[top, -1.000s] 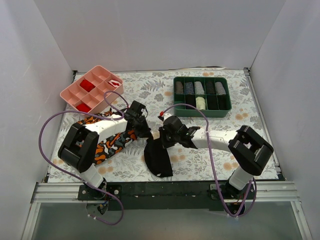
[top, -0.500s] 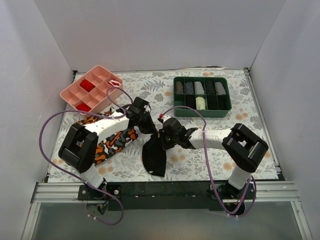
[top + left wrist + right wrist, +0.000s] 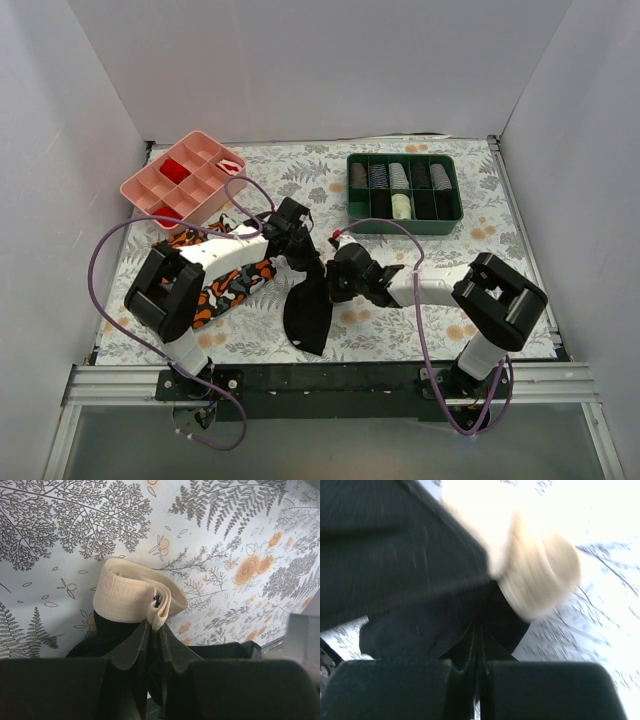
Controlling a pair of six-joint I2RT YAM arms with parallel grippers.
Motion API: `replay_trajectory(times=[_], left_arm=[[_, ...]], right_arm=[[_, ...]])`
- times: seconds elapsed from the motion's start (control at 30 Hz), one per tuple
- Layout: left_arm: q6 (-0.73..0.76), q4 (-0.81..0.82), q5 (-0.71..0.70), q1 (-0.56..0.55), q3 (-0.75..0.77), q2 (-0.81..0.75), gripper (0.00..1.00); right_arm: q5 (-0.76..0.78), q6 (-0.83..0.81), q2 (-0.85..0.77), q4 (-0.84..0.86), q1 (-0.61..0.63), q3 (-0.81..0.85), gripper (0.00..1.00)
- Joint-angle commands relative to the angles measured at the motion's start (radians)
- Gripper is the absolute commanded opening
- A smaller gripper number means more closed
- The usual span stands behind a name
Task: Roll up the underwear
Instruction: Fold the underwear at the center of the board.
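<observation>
Though overhead underwear [image 3: 305, 312] looks black, waistband [image 3: 132, 597] cream

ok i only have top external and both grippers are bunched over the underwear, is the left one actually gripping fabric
Observer: Yes. In the left wrist view, the left gripper is shut on the underwear, pinching the cream waistband.
Operator: cant see the waistband from up here, what shape is it in
Observer: The cream waistband is folded over itself into a thick, layered loop right beyond the fingertips.
Operator: and the right side
Observer: The right wrist view is motion-blurred, but the right gripper is shut on black fabric, with the cream band bunched just past it.
</observation>
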Motion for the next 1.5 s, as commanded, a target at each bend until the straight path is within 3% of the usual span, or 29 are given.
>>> replay_trajectory(times=[0.0, 0.13, 0.33, 0.43, 0.87, 1.33, 1.47], left_arm=[[-0.019, 0.002, -0.035, -0.010, -0.018, 0.029, 0.07], [-0.011, 0.002, -0.043, -0.010, -0.017, 0.050, 0.07], [-0.002, 0.002, -0.032, -0.016, 0.011, 0.081, 0.07], [0.002, -0.001, -0.033, -0.021, 0.022, 0.078, 0.07], [0.018, -0.023, -0.053, -0.027, 0.031, 0.081, 0.06], [0.028, -0.034, -0.055, -0.027, 0.046, 0.081, 0.06], [0.035, -0.046, -0.056, -0.029, 0.058, 0.075, 0.06]], right_arm=[[0.090, 0.015, -0.097, -0.089, 0.002, -0.060, 0.04], [0.145, 0.011, -0.201, -0.144, 0.002, -0.071, 0.12], [0.196, 0.011, -0.268, -0.230, 0.002, -0.069, 0.13], [0.211, 0.005, -0.266, -0.183, -0.002, -0.084, 0.12], [0.073, -0.114, -0.139, -0.147, -0.116, 0.070, 0.08], [-0.039, -0.111, -0.016, -0.079, -0.163, 0.081, 0.06], [-0.057, -0.101, 0.045, -0.126, -0.189, 0.106, 0.05]])
